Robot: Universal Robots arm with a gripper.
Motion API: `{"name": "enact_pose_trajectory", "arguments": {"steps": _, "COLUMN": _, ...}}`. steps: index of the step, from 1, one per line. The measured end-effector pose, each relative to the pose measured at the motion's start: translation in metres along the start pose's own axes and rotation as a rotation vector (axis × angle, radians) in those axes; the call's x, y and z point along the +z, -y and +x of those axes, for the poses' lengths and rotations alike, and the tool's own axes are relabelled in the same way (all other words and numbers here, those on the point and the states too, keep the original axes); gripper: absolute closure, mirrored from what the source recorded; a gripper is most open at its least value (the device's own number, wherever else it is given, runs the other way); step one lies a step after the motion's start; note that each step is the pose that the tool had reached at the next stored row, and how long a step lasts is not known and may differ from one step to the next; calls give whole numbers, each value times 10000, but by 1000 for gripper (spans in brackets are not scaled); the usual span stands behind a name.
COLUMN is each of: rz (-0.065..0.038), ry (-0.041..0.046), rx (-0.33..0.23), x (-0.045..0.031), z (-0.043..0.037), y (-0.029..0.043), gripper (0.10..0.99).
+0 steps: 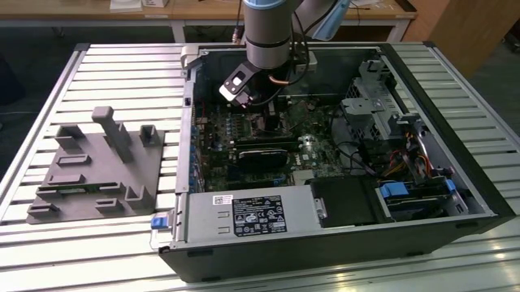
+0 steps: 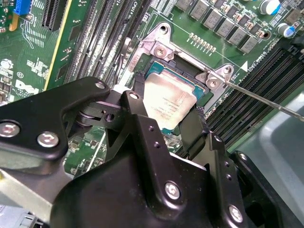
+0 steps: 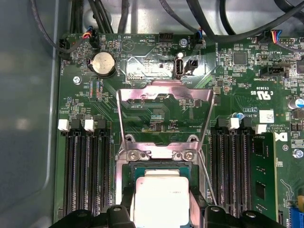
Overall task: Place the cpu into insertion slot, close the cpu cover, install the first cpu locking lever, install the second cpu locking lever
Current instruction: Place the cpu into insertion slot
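Observation:
My gripper [image 2: 167, 114] is down inside the open computer case [image 1: 341, 243] and shut on the cpu [image 3: 161, 194], a flat square chip with a dull silver top. Black fingers [image 2: 135, 107] press on two opposite sides of the chip. In both wrist views the cpu sits right over the insertion slot [image 3: 159, 167], within its silvery rim; I cannot tell whether it is seated. The cpu cover [image 3: 164, 92], a silvery frame with a square window, is flipped open behind the slot. Thin wire locking levers [image 3: 207, 123] stand released along both sides.
Black memory slots [image 3: 88, 175] flank the socket on both sides. A coin battery [image 3: 103, 63] and cables [image 3: 223, 19] lie behind the cover. A silvery labelled power supply [image 1: 258, 214], the drive cage [image 1: 414, 194] and a grey fixture [image 1: 97, 164] on the table also show.

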State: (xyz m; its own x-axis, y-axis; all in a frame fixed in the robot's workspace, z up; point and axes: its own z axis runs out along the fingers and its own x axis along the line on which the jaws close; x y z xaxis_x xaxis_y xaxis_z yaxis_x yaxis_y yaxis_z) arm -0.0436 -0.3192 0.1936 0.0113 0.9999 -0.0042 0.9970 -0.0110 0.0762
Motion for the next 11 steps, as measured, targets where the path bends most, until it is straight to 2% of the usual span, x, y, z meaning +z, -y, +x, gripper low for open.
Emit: {"name": "enact_pose_trajectory", "arguments": {"steps": 11, "rz": 0, "ry": 1, "rx": 0, "x": 20, "z": 3, "y": 2, "gripper": 545}}
